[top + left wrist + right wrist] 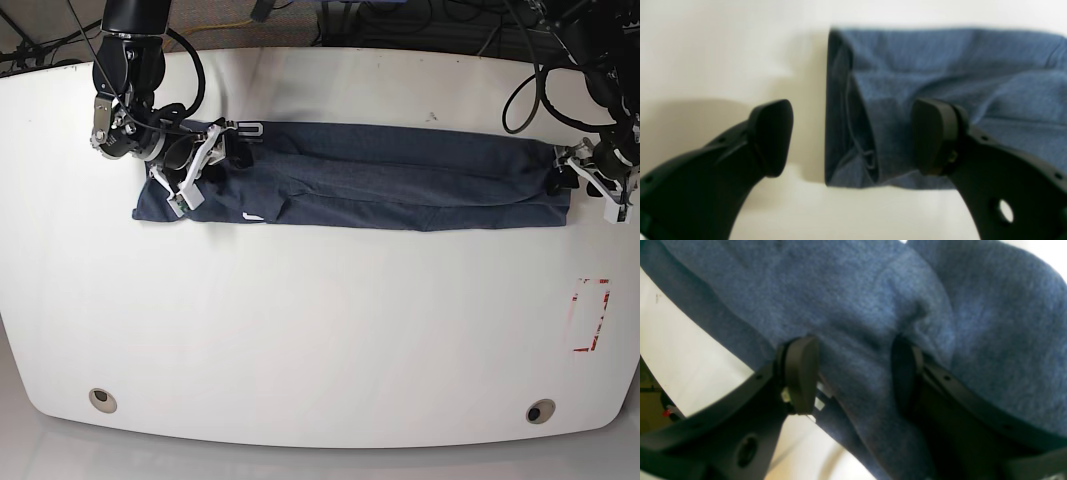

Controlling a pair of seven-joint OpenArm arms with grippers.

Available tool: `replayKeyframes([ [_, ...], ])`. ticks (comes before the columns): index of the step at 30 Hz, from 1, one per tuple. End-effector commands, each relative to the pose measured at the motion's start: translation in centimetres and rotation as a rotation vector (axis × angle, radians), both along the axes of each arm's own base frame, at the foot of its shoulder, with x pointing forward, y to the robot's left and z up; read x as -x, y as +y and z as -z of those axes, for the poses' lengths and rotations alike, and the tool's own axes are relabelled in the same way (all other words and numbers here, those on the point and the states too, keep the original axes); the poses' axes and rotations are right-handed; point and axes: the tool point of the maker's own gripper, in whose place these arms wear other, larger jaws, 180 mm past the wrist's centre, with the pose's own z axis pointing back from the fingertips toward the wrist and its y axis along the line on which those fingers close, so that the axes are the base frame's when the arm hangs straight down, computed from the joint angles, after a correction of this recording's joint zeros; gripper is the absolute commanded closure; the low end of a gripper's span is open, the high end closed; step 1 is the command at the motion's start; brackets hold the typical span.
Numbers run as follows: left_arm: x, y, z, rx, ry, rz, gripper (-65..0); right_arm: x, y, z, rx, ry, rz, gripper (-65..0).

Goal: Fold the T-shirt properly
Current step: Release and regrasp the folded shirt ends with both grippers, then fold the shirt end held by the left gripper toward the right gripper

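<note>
The T-shirt (400,180) lies folded into a long navy strip across the far half of the white table (320,330). White lettering (250,128) shows near its left end. My right gripper (198,160) is at that left end; in the right wrist view it (853,373) is open, its jaws pressed into the cloth (853,290) with a ridge of fabric between them. My left gripper (580,185) is at the strip's right end; in the left wrist view it (851,133) is open, straddling the end edge of the shirt (940,66), with one finger over cloth and one over bare table.
A red-and-white rectangular marking (592,315) is on the table at the right. Two round holes (100,398) (540,411) sit near the front edge. Cables run behind the table's far edge.
</note>
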Motion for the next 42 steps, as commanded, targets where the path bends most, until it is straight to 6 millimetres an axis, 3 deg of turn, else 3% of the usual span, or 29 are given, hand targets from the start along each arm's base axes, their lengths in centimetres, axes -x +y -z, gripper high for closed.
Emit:
replayKeyframes([
  [1,-1.3,0.8,-1.4,0.001,-0.075,-0.012,-52.2,-0.5,-0.5,-0.5,0.016,-0.019,0.002,-32.8],
  [6,-1.0,-0.6,1.1,0.052,-0.019,0.015,-52.2,-0.5,-0.5,-0.6,0.012,-0.022,0.003,-32.8],
  [13,-0.8,-1.8,2.0,0.064,0.008,0.048,-49.6,-0.6,-0.5,-0.7,0.01,-0.025,0.004,-32.8],
  [16,-0.9,-2.4,2.2,0.065,0.014,0.065,-34.7,-0.6,-0.5,-0.6,0.013,-0.024,0.004,-32.7],
  [17,-0.9,-2.4,2.3,0.068,0.015,0.064,-24.0,-0.7,-0.5,-0.6,0.017,-0.024,0.004,-32.3],
  [20,-1.0,-2.6,2.2,0.064,0.012,0.071,-2.2,-0.9,-0.5,-0.7,0.01,-0.034,0.01,-25.4],
  [24,-1.7,-2.6,0.0,0.012,-0.043,0.095,-2.6,-1.0,-0.4,-0.7,0.004,-0.038,0.012,-14.7],
  [27,-1.7,-3.1,-1.9,-0.047,-0.085,0.134,-2.6,-0.6,-0.6,0.3,-0.003,-0.004,0.02,-13.8],
  [33,-2.2,-7.2,-6.1,-0.132,-0.204,0.248,-2.9,-0.4,-0.9,1.3,-0.011,0.032,0.037,-13.8],
  [35,-2.2,-10.2,-7.2,-0.155,-0.235,0.343,-2.9,-0.4,-0.9,1.4,-0.013,0.036,0.036,-13.8],
  [38,-2.2,-13.9,-8.0,-0.155,-0.264,0.452,-2.9,-0.7,-0.7,1.2,-0.021,0.02,0.039,-13.8],
  [42,-1.8,-18.6,-7.4,-0.088,-0.276,0.539,-2.9,-0.7,-0.7,1.2,-0.023,0.018,0.041,-13.8],
])
